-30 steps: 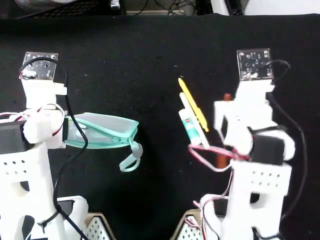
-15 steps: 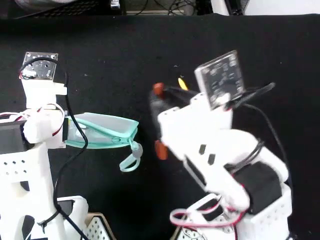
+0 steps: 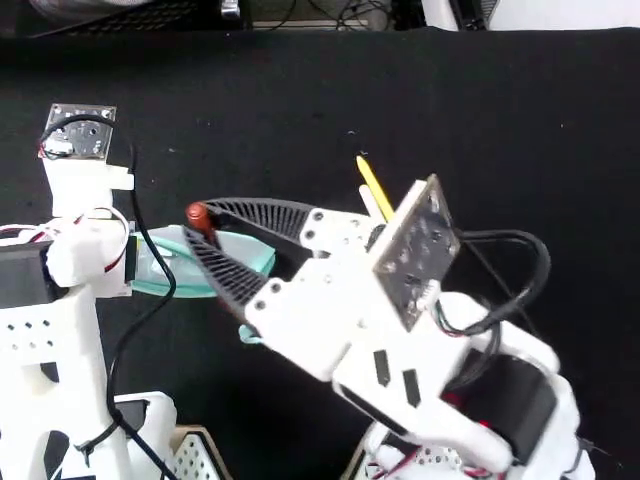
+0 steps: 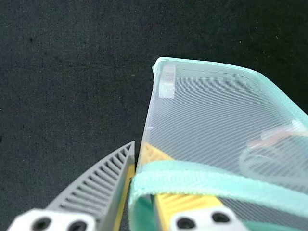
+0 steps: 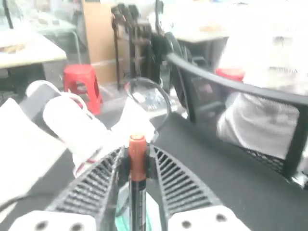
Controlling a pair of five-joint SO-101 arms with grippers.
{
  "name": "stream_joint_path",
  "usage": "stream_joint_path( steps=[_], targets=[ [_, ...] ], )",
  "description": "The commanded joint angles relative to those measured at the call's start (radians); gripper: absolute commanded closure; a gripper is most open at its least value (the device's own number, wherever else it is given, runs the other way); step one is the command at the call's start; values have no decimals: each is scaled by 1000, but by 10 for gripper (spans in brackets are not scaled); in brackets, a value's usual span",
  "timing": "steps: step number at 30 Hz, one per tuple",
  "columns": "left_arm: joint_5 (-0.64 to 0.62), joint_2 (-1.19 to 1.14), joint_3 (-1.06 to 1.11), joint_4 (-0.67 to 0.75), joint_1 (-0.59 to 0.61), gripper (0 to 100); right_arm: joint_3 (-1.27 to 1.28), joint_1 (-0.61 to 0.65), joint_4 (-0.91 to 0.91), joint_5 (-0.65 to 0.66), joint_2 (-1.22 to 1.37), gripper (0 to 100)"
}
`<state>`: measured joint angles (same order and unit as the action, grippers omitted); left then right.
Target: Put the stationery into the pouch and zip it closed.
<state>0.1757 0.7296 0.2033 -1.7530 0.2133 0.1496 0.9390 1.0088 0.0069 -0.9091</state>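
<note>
Both are clamped: left pincer (image 4: 138, 166) on the pouch (image 4: 207, 115) edge, right pincer (image 3: 200, 226) on a pen (image 3: 197, 214) over it, centre-left of high view.

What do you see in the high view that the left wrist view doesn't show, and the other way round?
High view: the right claw clamped on a brown pen, with its tips at the pouch, plus a yellow pen lying on the table.

Left wrist view: a close look at the pouch's stripy see-through wall, its little clear tag, and the left claw pinching the pouch's edge.

Both: the mint-trimmed pouch and the black table.
</note>
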Motion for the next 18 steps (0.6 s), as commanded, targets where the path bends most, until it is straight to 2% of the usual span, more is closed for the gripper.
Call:
stream_joint_path(
  steps=[1,5,11,15,18],
  targets=[
    [0,11,-39,-5,4,970,48,11,-127,12,-19,986],
    [-2,11,-15,-5,-4,970,170,12,-311,17,-64,986],
    [-2,11,45,-5,-5,970,449,8,-575,109,-96,986],
    [0,11,41,-5,2,970,593,-29,-660,117,-101,986],
    [0,11,39,-5,-2,970,638,-81,-657,117,-102,986]
  ],
)
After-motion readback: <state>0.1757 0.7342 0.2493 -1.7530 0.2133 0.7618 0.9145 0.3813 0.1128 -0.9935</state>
